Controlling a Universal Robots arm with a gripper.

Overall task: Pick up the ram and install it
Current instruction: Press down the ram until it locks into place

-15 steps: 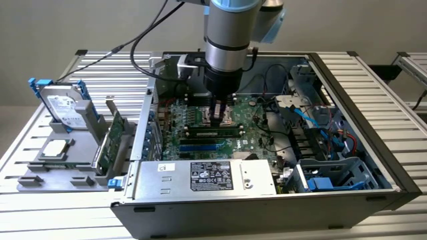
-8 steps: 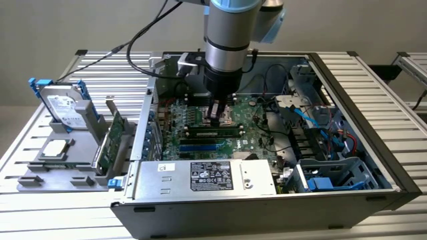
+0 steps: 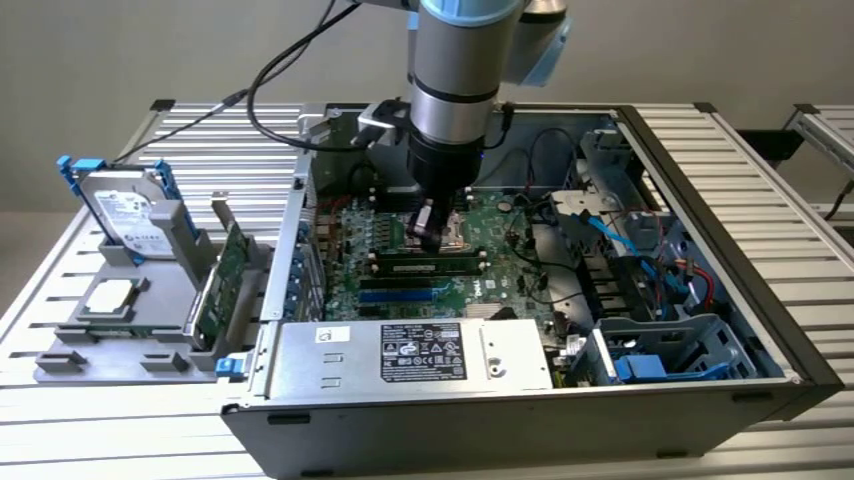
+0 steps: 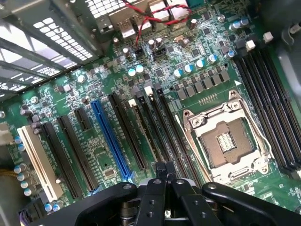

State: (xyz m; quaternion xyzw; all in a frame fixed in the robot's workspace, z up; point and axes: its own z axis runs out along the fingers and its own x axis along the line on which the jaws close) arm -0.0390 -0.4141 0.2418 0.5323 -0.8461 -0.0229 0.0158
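Low in the frame, a shiny silver power box (image 3: 414, 355) inside the open black computer case (image 3: 534, 440). Just behind, in the middle, the ram (image 3: 427, 265), a long thin green stick with black chips, standing in a slot on the green board (image 3: 514, 245). Right above it, the black claw (image 3: 435, 238), clenched tight, holding nothing. Touching the ram or not: cannot tell.

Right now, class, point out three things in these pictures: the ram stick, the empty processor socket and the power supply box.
ram (image 3: 427, 266), exterior view, middle of its black chip row.
processor socket (image 4: 225, 142), wrist view, centre of the open socket.
power supply box (image 3: 400, 352), exterior view, its top label.
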